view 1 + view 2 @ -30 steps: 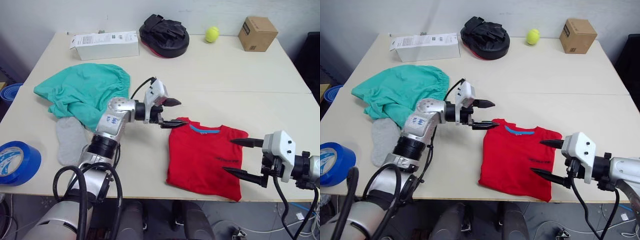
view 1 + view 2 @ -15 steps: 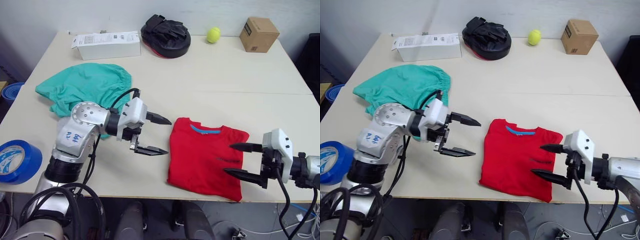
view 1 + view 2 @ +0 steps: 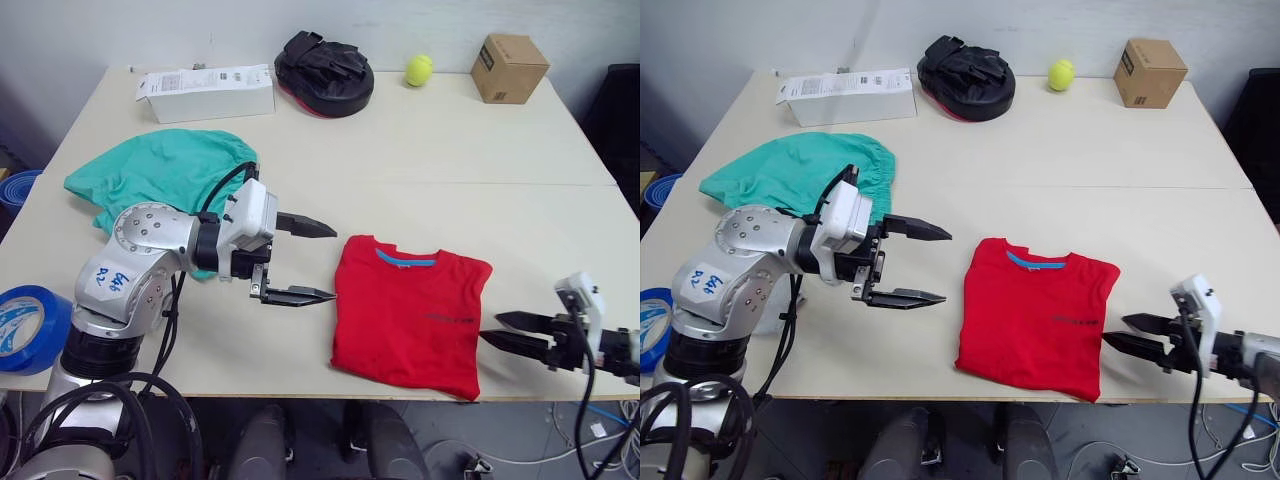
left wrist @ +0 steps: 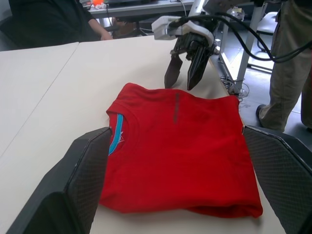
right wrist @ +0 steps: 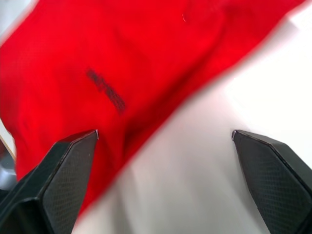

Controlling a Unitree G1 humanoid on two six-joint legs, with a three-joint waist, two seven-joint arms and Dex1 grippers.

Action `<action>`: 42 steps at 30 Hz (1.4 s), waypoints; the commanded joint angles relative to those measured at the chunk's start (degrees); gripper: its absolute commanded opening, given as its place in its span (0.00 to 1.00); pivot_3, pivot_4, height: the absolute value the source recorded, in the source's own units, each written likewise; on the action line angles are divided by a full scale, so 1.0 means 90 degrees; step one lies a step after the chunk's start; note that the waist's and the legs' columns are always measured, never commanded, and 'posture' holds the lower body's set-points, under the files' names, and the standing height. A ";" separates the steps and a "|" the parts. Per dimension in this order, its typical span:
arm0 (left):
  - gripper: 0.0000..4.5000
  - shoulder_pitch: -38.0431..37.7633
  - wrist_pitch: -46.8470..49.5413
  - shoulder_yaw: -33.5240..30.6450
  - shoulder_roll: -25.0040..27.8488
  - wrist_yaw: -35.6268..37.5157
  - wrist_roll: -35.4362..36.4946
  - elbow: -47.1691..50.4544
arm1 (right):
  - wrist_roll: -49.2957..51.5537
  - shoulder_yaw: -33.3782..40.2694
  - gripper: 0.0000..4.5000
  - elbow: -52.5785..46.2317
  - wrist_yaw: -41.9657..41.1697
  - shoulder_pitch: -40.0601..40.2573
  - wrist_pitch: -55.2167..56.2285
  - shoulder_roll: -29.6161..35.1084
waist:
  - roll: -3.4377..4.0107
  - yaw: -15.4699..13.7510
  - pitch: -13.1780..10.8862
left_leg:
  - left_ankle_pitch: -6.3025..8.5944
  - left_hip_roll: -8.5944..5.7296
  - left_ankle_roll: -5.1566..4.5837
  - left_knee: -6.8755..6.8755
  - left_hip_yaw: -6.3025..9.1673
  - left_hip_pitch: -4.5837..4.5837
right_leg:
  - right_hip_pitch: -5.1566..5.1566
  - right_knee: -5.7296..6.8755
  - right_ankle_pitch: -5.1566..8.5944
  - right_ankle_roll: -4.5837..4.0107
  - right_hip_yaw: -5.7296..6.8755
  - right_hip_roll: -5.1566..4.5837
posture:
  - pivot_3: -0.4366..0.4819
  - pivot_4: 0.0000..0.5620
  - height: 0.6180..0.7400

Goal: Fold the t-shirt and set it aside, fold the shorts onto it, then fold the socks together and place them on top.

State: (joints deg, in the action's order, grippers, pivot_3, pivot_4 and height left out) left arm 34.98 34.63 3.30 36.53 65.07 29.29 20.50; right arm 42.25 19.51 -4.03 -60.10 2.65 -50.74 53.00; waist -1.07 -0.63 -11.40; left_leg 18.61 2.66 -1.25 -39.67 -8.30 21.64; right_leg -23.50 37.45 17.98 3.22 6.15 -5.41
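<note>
The bright red cotton t-shirt (image 3: 410,312) lies folded into a smooth rectangle near the table's (image 3: 470,160) front edge, blue neckline showing. The left gripper (image 3: 312,262) hovers beside it, fingers spread; the right gripper (image 3: 512,333), jaws apart, sits just off its right edge.

I logged t-shirt (image 3: 410,312) red, blue neckline, dark chest mark; shorts (image 3: 160,178) teal-green; ball (image 3: 419,69) yellow-green; tape roll (image 3: 25,325) blue.
</note>
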 commanded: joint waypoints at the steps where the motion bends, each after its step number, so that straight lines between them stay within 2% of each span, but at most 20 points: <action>1: 0.99 0.0163 0.0022 -0.0052 0.0053 -0.0074 0.0205 0.0293 | 0.0077 -0.0533 1.00 -0.0176 0.0089 -0.0036 -0.0407 -0.0230 | -0.0007 0.0016 0.0004 | 0.0000 0.0000 0.0001 0.0005 -0.0002 -0.0007 | 0.0005 -0.0002 0.0000 0.0000 -0.0002 0.0000 | 0.48 0.27 1.00; 6: 0.99 0.0266 0.0036 -0.0029 0.0040 -0.0108 0.0254 0.0274 | 0.0379 -0.0887 1.00 -0.0408 0.0264 -0.0309 -0.1011 -0.0628 | -0.0078 0.0097 0.0048 | -0.0011 0.0001 0.0024 0.0045 -0.0007 -0.0038 | 0.0015 -0.0007 0.0004 -0.0007 -0.0008 0.0003 | 0.48 0.27 1.00; 12: 0.99 0.0209 0.0139 -0.0102 0.0121 -0.0095 0.0427 0.0350 | 0.0391 -0.1163 1.00 -0.0451 0.0274 -0.0626 -0.1200 -0.0752 | -0.0080 0.0098 0.0049 | -0.0016 0.0007 0.0036 0.0063 -0.0009 -0.0047 | 0.0015 -0.0009 0.0010 -0.0017 -0.0010 0.0008 | 0.48 0.27 1.00; 16: 1.00 0.0085 0.0076 -0.0065 0.0273 0.0067 0.0497 0.0461 | 0.0346 -0.1239 0.80 -0.0185 0.0406 -0.0984 -0.1357 -0.0828 | -0.0080 0.0102 0.0049 | -0.0016 0.0007 0.0036 0.0065 -0.0010 -0.0047 | 0.0013 -0.0009 0.0010 -0.0018 -0.0011 0.0008 | 0.48 0.27 1.00; 26: 1.00 -0.0037 -0.0131 -0.0070 0.0459 0.0199 0.0523 0.0436 | 0.0542 -0.0999 0.02 -0.0047 0.0434 -0.1074 -0.1548 -0.0813 | -0.0083 0.0074 0.0050 | -0.0016 0.0005 0.0036 0.0069 -0.0009 -0.0040 | 0.0010 -0.0016 0.0012 -0.0021 -0.0009 0.0006 | 0.48 0.27 1.00; 35: 1.00 -0.0106 -0.0152 -0.0019 0.0467 0.0173 0.0540 0.0430 | 0.0819 0.0034 0.01 0.0444 0.0412 -0.1174 -0.1571 -0.0482 | -0.0074 0.0060 0.0045 | -0.0015 0.0000 0.0034 0.0071 -0.0010 -0.0032 | 0.0003 -0.0018 0.0011 -0.0020 -0.0008 0.0001 | 0.48 0.27 1.00; 42: 1.00 -0.0096 -0.0281 0.0048 0.0400 0.0165 0.0473 0.0332 | 0.0425 0.0004 0.01 0.1035 -0.0252 -0.1368 -0.1055 0.0297 | -0.0067 0.0070 0.0042 | -0.0015 0.0000 0.0034 0.0071 -0.0011 -0.0032 | 0.0001 -0.0018 0.0011 -0.0020 -0.0009 0.0003 | 0.48 0.27 1.00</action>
State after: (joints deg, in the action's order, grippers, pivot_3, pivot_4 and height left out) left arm 34.09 33.29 3.56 40.26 66.48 33.36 22.32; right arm 46.39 18.54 4.99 -60.27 -8.89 -61.78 54.14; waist -1.67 0.00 -11.03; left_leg 18.47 2.68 -0.95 -39.02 -8.40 21.35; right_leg -23.49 37.29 18.08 3.04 6.07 -5.38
